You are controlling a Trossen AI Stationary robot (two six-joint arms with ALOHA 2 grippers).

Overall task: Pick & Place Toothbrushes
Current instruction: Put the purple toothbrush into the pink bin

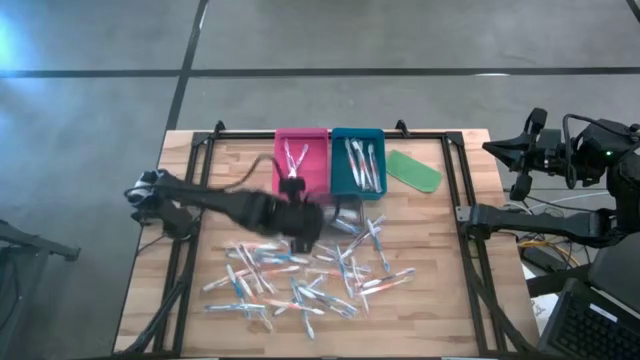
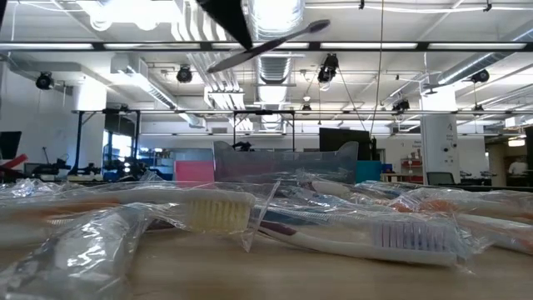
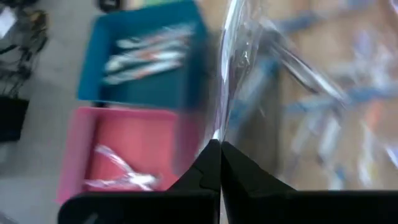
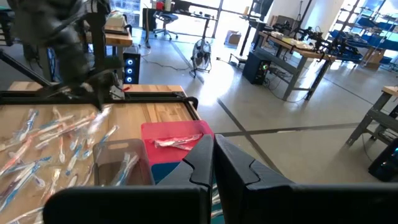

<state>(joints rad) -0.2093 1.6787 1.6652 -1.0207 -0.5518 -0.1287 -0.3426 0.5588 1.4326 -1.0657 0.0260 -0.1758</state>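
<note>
While I had the left arm stretched across the table (image 1: 200, 300), its left gripper (image 1: 300, 222) hung just in front of the pink tray (image 1: 315, 140), jaws pinched tight on the clear wrapper of one toothbrush (image 3: 233, 56). The wrist cam was pretty smeary, but the wrapped brush stuck up from the fingertips (image 3: 211, 163) plain enough. The pink tray had a couple of brushes in it, and the teal tray (image 1: 357, 135) right beside it had several more. Most of the toothbrushes (image 1: 300, 275) sat loose in a scattered pile on the wood in front of the trays. A flat green piece (image 1: 413, 170) lay next to the teal tray. The right gripper (image 4: 213, 158) was parked off the table's right side, jaws shut with nothing in them.
</note>
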